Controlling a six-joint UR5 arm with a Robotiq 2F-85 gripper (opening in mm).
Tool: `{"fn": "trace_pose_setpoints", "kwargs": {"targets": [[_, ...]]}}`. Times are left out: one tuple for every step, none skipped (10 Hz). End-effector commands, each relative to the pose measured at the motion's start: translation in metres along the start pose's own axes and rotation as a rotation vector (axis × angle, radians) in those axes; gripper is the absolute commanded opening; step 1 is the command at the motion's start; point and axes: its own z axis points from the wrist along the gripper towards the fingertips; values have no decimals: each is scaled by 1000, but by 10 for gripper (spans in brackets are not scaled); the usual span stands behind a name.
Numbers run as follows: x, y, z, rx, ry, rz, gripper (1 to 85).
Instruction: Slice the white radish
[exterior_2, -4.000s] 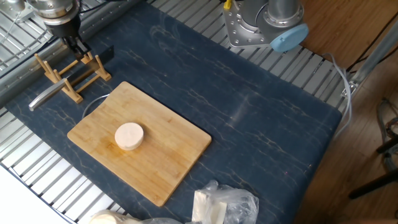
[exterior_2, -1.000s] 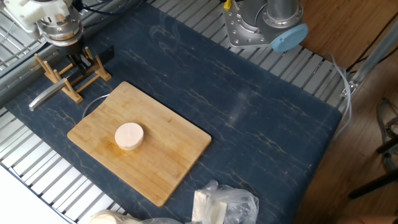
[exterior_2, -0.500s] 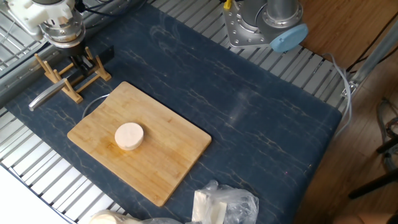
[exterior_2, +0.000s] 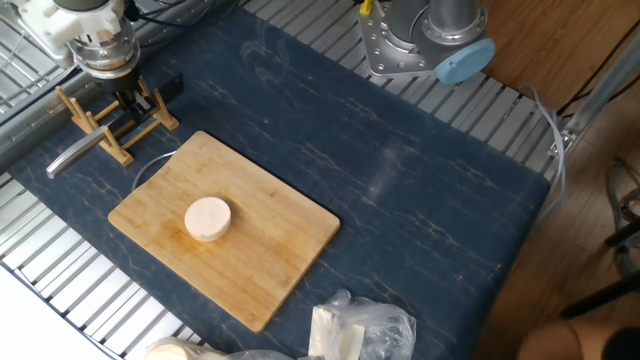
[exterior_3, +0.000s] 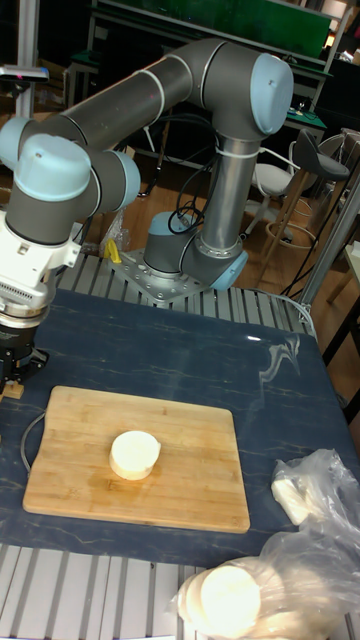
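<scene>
The hand (exterior_2: 128, 97) is sitting low in a slatted wooden rack (exterior_2: 112, 118); its grip is unreadable. Well apart from it, the smooth cream radish (exterior_2: 208, 218) disc is resting on a bamboo board (exterior_2: 262, 240).

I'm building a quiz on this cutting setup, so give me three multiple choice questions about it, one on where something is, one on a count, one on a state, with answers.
1. Where does the white radish lie?
A. on the wooden cutting board
B. in the knife rack
C. on the bare mat

2. How many radish pieces are on the board?
A. one
B. two
C. four

3. What state is the radish in?
A. cut into sticks
B. a whole disc
C. halved

Answers: 1 A, it sits near the board's middle. 2 A, only one disc shows in both views. 3 B, no cuts show, and the gripper is over at the wooden rack.
</scene>
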Motion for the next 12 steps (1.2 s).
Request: {"fn": "trace_pose_setpoints", "kwargs": {"targets": [[0,1,0,-8,-3,6,337],[-1,1,0,-8,-6,6,337],[-2,1,0,-8,-9,9,330],[-4,1,0,-9,-15,14,297],[-4,1,0,-9,-17,17,267],[-5,-1,0,-4,-19,18,223],[-5,-2,0,0,-21,24,163],[-5,-5,0,13,-19,32,70],[-3,-6,0,14,-14,37,10],[-3,-5,0,11,-14,37,10],[-3,-5,-1,5,-14,35,10],[-1,-3,-5,-8,-9,29,10]]}}
